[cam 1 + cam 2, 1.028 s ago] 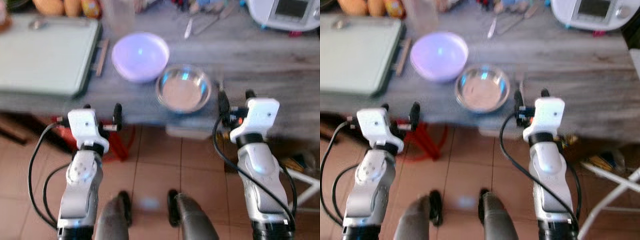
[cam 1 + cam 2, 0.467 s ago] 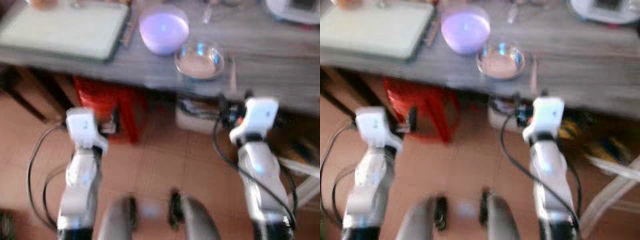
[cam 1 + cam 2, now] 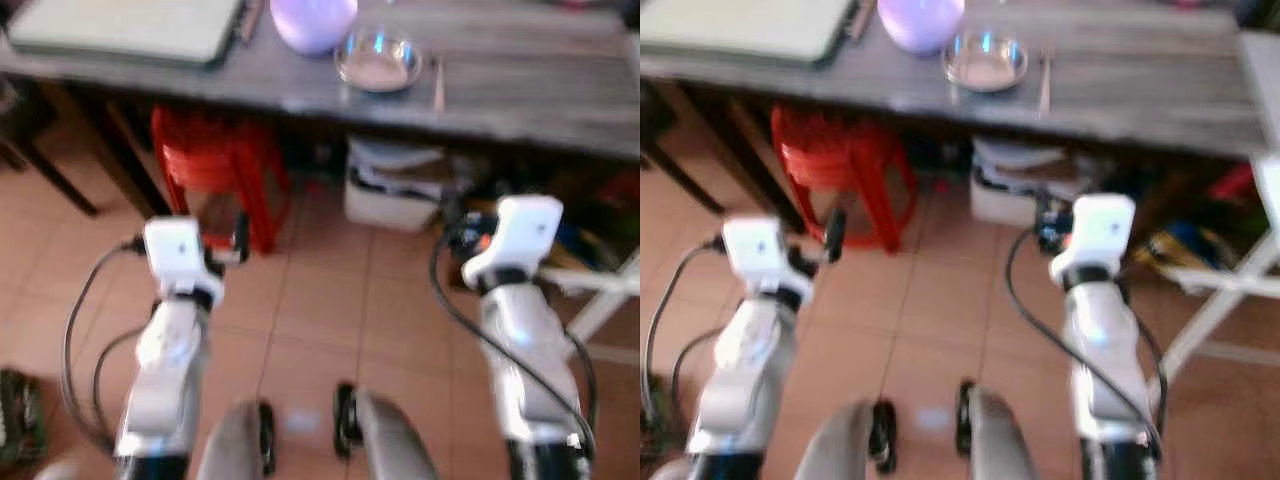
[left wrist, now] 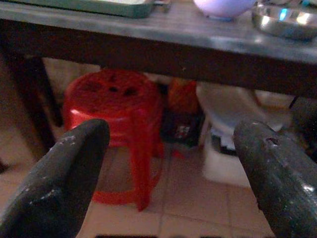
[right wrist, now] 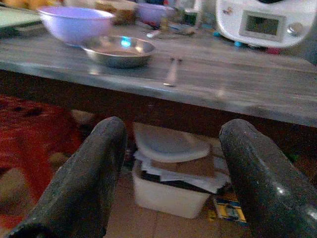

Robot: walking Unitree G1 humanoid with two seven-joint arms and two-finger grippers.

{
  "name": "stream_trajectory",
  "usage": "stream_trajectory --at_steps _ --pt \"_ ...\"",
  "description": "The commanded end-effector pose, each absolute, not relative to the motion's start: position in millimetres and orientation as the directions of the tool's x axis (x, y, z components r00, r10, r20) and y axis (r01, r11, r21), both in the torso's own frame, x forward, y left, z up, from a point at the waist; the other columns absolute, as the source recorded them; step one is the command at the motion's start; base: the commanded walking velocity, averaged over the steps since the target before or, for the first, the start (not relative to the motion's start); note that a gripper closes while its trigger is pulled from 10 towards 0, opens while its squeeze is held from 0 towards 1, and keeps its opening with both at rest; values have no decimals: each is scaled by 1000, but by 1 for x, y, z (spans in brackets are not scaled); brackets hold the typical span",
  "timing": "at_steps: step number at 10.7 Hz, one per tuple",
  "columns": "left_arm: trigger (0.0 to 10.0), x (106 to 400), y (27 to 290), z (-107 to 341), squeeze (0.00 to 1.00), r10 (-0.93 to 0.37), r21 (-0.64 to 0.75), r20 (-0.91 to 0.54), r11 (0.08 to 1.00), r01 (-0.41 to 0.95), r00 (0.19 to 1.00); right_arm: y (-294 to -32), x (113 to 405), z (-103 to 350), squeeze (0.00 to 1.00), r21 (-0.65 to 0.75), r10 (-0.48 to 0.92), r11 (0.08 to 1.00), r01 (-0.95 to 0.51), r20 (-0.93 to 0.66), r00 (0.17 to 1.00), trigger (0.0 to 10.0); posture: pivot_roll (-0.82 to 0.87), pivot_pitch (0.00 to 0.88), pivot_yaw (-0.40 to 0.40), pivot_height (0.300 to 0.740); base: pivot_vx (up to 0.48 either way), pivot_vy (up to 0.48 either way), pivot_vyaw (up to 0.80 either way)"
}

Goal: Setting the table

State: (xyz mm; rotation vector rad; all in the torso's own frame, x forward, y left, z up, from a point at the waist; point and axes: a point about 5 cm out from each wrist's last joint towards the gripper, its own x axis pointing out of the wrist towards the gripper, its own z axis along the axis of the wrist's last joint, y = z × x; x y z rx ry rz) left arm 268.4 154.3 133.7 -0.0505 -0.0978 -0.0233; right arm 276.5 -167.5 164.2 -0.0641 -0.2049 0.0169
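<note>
Left pincer (image 4: 168, 173) released, empty, held level facing the red stool (image 4: 116, 111) under the table (image 3: 520, 80). Lilac bowl (image 3: 312, 20) and steel bowl (image 3: 378, 62) sit touching near the table's front edge, presumably staged for setting. Right pincer (image 5: 171, 173) released, empty, aimed under the edge.

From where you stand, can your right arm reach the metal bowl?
Probably not yet. The right gripper hangs open over the floor, short of the table. The metal bowl sits back from the edge. Nothing blocks it; it just looks too far.
</note>
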Motion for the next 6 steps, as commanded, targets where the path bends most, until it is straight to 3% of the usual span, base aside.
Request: stream_trajectory --at_steps 1,2,6 --pt "10000 266 157 133 0 -12 -42 90 999 16 996 -168 277 164 0 -63 21 998 -9 202 979 10000 -42 254 -15 740 -319 0 0" --pt "10000 265 158 132 0 -12 -41 90 999 15 996 -168 276 165 0 -67 23 998 -9 204 979 10000 -42 253 -14 740 -319 0 0" --pt "10000 266 156 135 0 -41 -22 107 999 44 993 -166 277 165 0 -90 37 996 -18 212 977 10000 -45 252 -12 740 0 0 0"
